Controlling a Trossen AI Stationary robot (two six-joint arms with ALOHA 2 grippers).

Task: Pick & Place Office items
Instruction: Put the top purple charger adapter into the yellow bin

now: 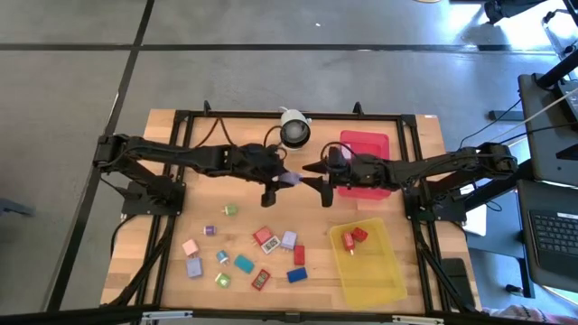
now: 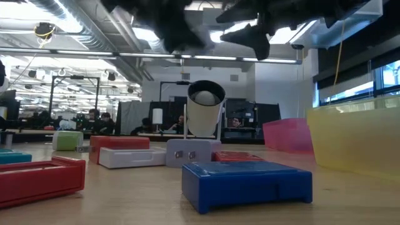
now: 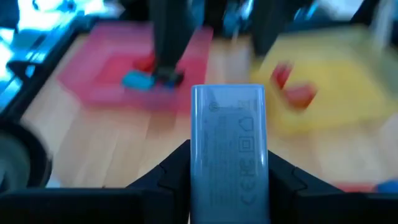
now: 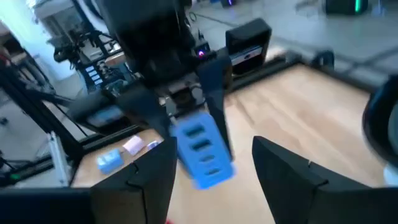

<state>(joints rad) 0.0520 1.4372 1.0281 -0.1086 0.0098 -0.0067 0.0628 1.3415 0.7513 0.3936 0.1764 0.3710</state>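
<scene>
Gripping labelled lilac block (image 3: 229, 155), left pincer (image 1: 282, 180)

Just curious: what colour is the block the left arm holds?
Light blue block with a printed label, clearest in the left wrist view.

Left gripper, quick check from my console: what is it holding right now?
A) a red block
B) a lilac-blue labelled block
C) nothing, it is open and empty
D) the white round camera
B: the left wrist view shows the left gripper clamped on a lilac-blue labelled block, and the high view shows that block held up mid-table facing the open right gripper.
</scene>
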